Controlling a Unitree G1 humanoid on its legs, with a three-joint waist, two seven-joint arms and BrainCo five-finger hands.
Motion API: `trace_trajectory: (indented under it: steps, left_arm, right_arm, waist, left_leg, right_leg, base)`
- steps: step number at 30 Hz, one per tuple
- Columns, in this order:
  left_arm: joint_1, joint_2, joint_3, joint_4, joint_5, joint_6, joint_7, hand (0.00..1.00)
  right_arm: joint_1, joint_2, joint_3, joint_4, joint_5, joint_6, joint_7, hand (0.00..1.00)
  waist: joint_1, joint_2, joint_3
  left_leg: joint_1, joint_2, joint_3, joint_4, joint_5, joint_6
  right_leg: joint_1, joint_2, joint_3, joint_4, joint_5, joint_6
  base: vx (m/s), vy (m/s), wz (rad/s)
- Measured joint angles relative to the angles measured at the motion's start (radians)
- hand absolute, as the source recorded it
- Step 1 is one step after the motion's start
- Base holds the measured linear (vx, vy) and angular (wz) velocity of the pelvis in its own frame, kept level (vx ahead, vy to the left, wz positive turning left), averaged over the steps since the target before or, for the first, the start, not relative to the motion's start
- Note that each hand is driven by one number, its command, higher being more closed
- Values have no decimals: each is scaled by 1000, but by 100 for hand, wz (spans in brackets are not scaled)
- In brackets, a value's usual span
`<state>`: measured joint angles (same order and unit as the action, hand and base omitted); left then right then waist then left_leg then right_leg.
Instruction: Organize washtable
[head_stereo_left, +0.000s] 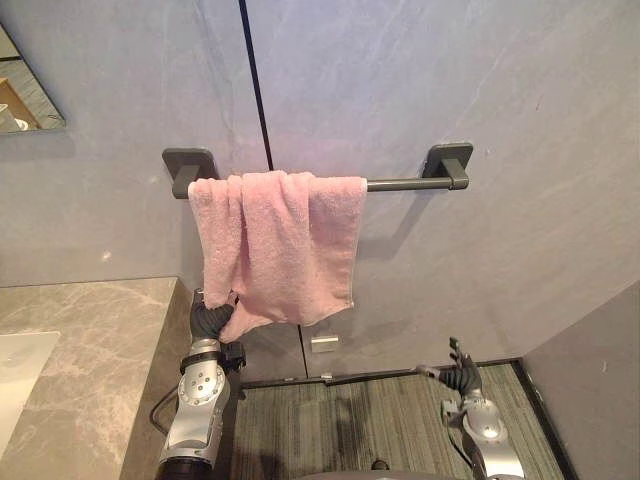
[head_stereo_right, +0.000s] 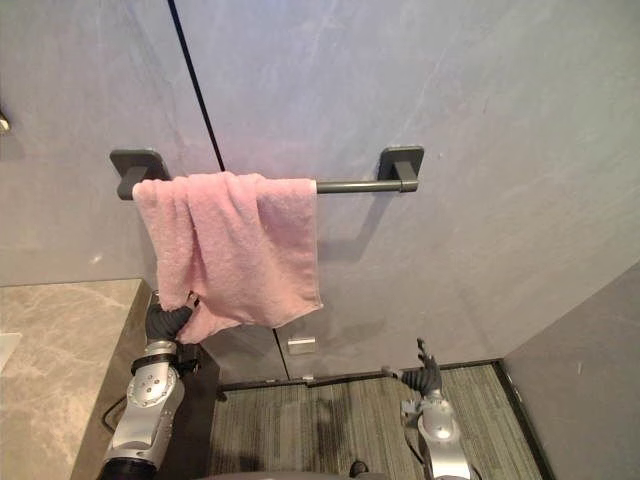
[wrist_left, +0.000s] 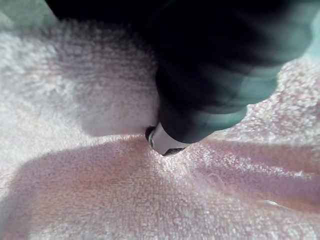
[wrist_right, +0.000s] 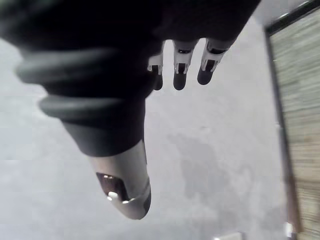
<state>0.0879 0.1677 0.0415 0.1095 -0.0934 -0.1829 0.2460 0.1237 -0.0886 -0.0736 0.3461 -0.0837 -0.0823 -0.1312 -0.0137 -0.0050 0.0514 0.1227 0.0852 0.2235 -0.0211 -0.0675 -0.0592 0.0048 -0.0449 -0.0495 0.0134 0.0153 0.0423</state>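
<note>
A pink towel (head_stereo_left: 280, 245) hangs bunched over the left half of a dark grey wall bar (head_stereo_left: 400, 184). My left hand (head_stereo_left: 212, 318) is raised to the towel's lower left corner, which is drawn down and in toward it. In the left wrist view the thumb (wrist_left: 165, 142) presses into the pink cloth (wrist_left: 100, 190) and creases run in to that spot; the other fingers are hidden behind the towel. My right hand (head_stereo_left: 462, 375) hangs low on the right above the floor, its fingers (wrist_right: 180, 65) straight and holding nothing.
A marble counter (head_stereo_left: 90, 340) with a white basin (head_stereo_left: 20, 370) lies at the lower left, right beside my left arm. A mirror corner (head_stereo_left: 25, 100) shows at the upper left. A small wall plate (head_stereo_left: 324, 343) sits under the towel. Striped carpet (head_stereo_left: 380, 420) covers the floor below.
</note>
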Motion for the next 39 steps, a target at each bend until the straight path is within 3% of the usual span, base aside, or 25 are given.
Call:
trace_trajectory:
  steps: [11, 39]
  left_arm:
    - [-8, -6, 0, -91, 0, -1, 1, 100]
    - [-48, -58, -40, -109, -3, -1, 16, 100]
  right_arm:
    - [-11, -57, 85, -291, 46, -54, 44, 0]
    - [-100, -66, 248, -299, 154, -67, 116, 0]
  waist:
    - [2, 4, 19]
    - [4, 14, 25]
  left_leg:
    - [-14, -1, -11, 28, -16, 11]
    - [-39, 0, -58, 38, -17, 14]
  right_leg:
    - [-12, 0, 20, 19, -6, 3]
    - [-1, -1, -6, -3, -4, 3]
  base:
    - [-19, -1, -3]
    - [-8, -2, 3]
